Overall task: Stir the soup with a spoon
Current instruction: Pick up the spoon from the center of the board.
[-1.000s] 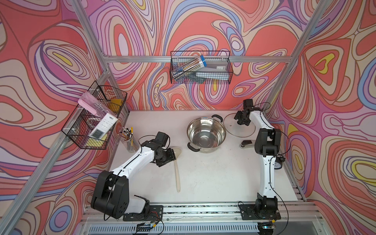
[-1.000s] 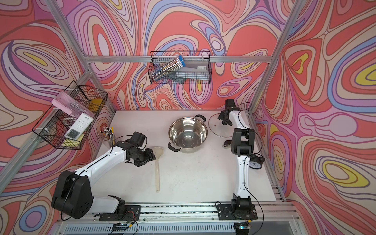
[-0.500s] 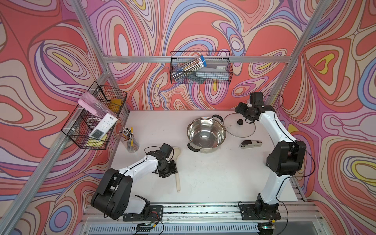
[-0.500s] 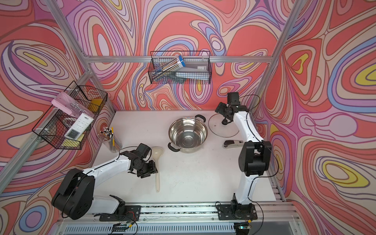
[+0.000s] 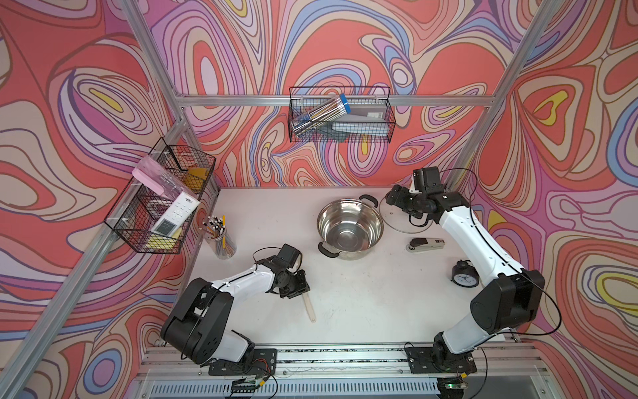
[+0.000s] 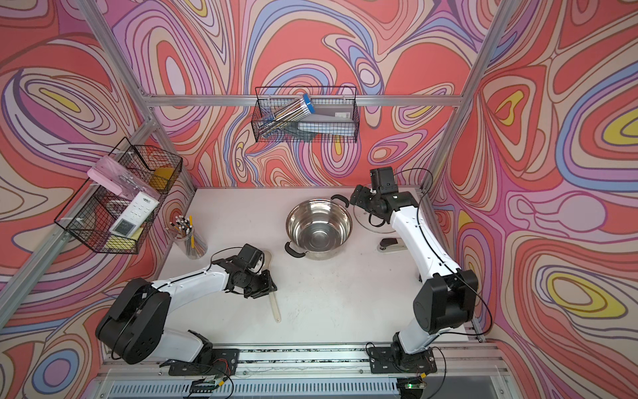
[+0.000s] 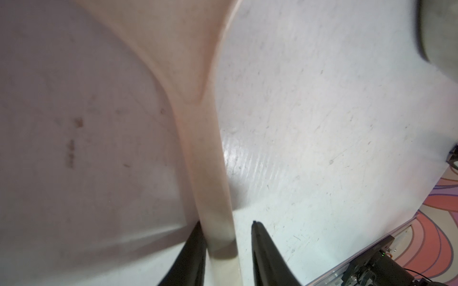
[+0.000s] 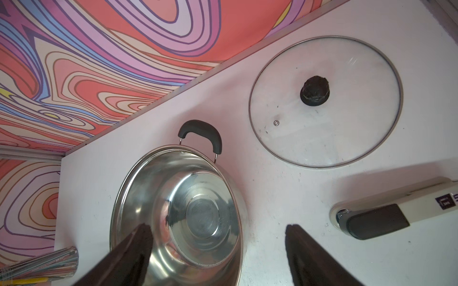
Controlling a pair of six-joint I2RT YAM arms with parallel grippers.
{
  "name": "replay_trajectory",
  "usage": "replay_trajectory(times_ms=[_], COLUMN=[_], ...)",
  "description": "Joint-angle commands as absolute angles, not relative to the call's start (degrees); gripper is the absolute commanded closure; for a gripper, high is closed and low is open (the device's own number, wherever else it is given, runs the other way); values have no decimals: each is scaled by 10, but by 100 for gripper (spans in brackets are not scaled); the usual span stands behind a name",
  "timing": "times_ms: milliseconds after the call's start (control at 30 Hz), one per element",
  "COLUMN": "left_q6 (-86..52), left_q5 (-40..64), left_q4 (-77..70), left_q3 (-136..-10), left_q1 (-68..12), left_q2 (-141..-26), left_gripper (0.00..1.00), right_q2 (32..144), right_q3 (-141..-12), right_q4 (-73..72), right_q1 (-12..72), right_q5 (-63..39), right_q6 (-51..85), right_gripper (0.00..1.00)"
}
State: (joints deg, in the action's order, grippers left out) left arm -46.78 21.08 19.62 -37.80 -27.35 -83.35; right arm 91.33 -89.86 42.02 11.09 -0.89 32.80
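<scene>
White table [image 5: 362, 293], left claw [image 7: 227, 224] around spoon [image 7: 203, 148] handle

This is a robot test cell in a lab, not a real kitchen: an aluminium-profile frame [image 5: 241, 100] carries swirl-printed walls [image 5: 345, 45], and both arms [image 5: 241, 279] are bolted to a rail [image 5: 345, 355] along a white tabletop [image 5: 362, 293]. The props are mixed: a steel pot [image 5: 350, 224], glass lid [image 8: 324, 101] and stapler [image 5: 426, 244] close by the right gripper [image 5: 393, 197], a pencil jar [image 5: 221, 238] near the left gripper [image 5: 299, 290].
</scene>
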Motion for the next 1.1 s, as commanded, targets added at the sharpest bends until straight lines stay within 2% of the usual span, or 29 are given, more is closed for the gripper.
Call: replay_trajectory(times_ms=[0,167,467,733,933,1067], left_q6=[-482,-504,-491,-486,-546,-632], left_q5=[207,211,179,202,292,343], left_q4=[185,155,240,302,216,95], left_q3=[-349,-326,-389,-492,-581,-612], left_q1=[-275,-275,-271,-200,-154,-140], left_q2=[-834,-826,-728,-629,-625,-648], left_gripper=[81,99,100,100,100,100], right_q2=[885,879,901,922,916,912], right_q3=[-906,-916,-958,-970,-911,-885], right_q4=[443,457,445,367,221,152], right_q1=[117,140,250,321,324,324], right_q5=[1,0,-17,-105,-250,-316], right_q6=[331,332,311,312,385,422], right_gripper=[14,15,16,19,20,23])
